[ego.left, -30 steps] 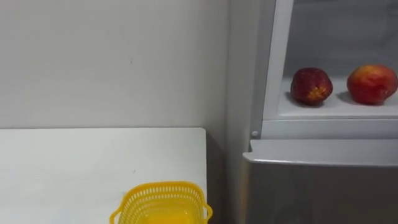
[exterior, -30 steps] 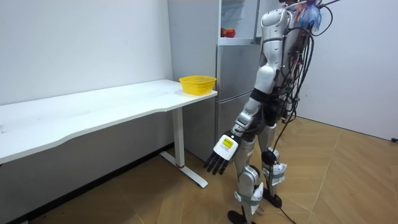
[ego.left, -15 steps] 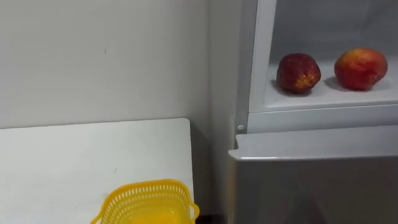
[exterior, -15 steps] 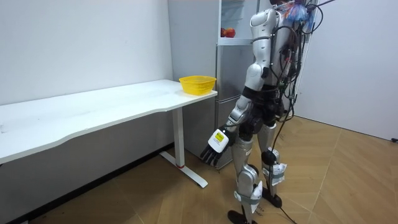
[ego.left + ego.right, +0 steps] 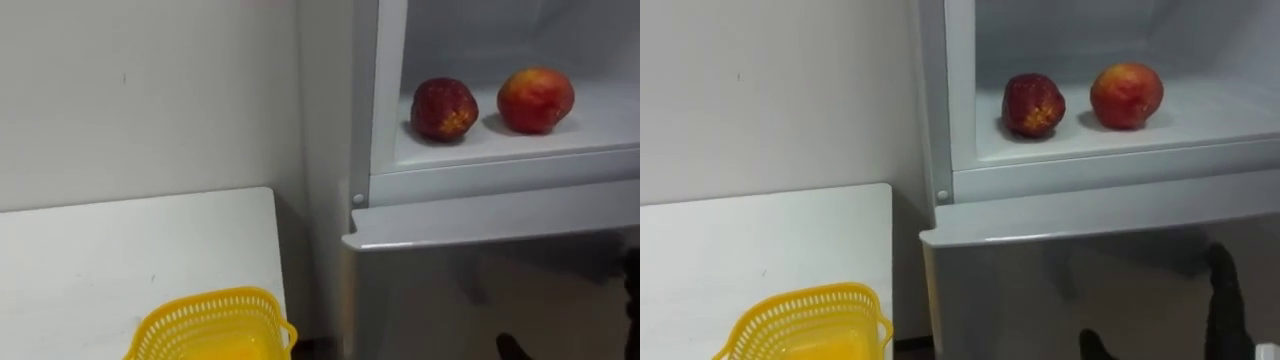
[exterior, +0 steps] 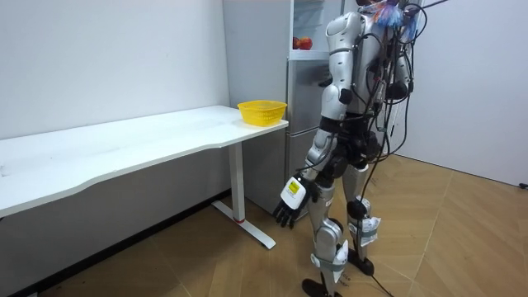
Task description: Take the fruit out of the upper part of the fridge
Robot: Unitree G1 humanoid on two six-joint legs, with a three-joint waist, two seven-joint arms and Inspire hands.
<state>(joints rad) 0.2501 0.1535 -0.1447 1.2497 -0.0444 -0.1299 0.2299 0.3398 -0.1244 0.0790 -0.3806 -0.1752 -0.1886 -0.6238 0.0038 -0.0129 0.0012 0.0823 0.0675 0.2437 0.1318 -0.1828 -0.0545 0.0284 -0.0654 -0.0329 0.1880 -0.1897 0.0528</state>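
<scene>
Two fruits lie on the open upper fridge's white shelf (image 5: 520, 140): a dark red one (image 5: 444, 109) on the left and an orange-red one (image 5: 535, 100) to its right, a little apart. My right hand (image 5: 1226, 292) comes up at the lower right in front of the grey lower fridge door (image 5: 1060, 290), well below the shelf. One dark finger points straight up, the thumb shows lower left, and nothing is held. In the room view I stand facing the fridge (image 6: 309, 49), and my left hand (image 6: 288, 205) hangs open by my thigh.
A yellow mesh basket (image 5: 205, 327) stands at the near right corner of the white table (image 5: 90, 250), left of the fridge. The basket (image 6: 262, 111) sits by the table's end in the room view. A narrow gap separates table and fridge. Wooden floor lies behind me.
The eye view has shifted, so the fridge and fruits sit further left. My right hand's dark fingers have risen into the lower right. The left hand has turned but stayed about where it was.
</scene>
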